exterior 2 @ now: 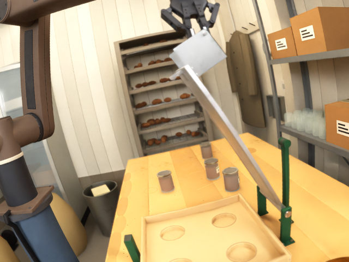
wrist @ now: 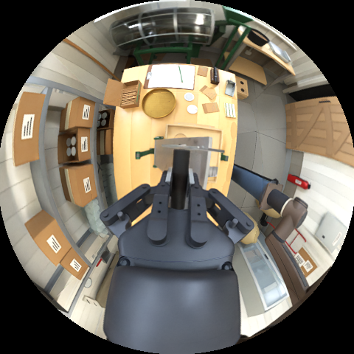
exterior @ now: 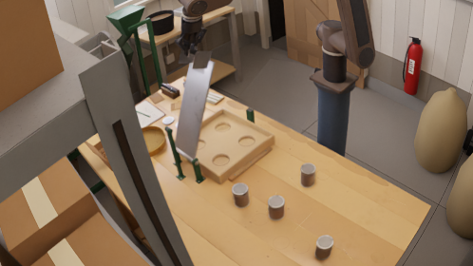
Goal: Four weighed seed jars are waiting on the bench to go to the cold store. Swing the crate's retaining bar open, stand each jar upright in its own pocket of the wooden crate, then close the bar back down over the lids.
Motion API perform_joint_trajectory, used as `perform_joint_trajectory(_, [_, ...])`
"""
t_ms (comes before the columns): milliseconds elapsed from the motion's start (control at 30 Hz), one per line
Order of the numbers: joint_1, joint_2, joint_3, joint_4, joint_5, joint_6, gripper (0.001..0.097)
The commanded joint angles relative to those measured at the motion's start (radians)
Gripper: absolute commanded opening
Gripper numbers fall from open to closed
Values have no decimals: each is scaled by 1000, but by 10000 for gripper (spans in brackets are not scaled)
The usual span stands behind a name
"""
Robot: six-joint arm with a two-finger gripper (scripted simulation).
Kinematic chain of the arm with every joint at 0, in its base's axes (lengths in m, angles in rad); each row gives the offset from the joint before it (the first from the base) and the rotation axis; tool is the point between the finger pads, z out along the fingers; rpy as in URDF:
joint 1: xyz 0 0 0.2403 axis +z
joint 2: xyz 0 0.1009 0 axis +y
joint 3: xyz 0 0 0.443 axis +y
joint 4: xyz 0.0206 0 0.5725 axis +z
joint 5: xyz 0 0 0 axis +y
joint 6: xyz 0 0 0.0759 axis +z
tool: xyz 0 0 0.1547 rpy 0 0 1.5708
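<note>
The grey retaining bar (exterior: 193, 108) (exterior 2: 225, 127) stands swung up from its green hinge post (exterior: 196, 171) (exterior 2: 285, 222) beside the wooden crate (exterior: 228, 142) (exterior 2: 211, 234), whose round pockets are empty. My gripper is beside the bar's raised free end, not gripping it, high above the crate. Several brown seed jars with grey lids stand upright on the bench beyond the crate, among them one nearest the crate (exterior: 240, 194) (exterior 2: 231, 178) and one farthest out (exterior: 324, 246) (exterior 2: 206, 149).
A shallow yellow dish (exterior: 151, 138) (wrist: 159, 103), a clipboard (wrist: 171, 76) and small cards lie on the bench behind the crate. A second green post (exterior: 250, 115) (exterior 2: 132, 246) stands on the crate's far side. Shelving with boxes (exterior 2: 307, 31) flanks the bench; the arm's pedestal (exterior: 333, 111) stands opposite.
</note>
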Motion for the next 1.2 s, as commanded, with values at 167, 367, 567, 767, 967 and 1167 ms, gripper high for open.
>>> perform_joint_trajectory(167, [7,-2,2,-20,-10,11,80])
perform_joint_trajectory(367, [7,-1,2,-20,-10,12,80])
perform_joint_trajectory(567, [8,5,-6,-20,-7,12,80])
perform_joint_trajectory(767, [12,21,-29,-20,0,14,80])
perform_joint_trajectory(967, [19,50,-70,-20,13,17,80])
perform_joint_trajectory(1167, [28,94,-130,-20,32,22,80])
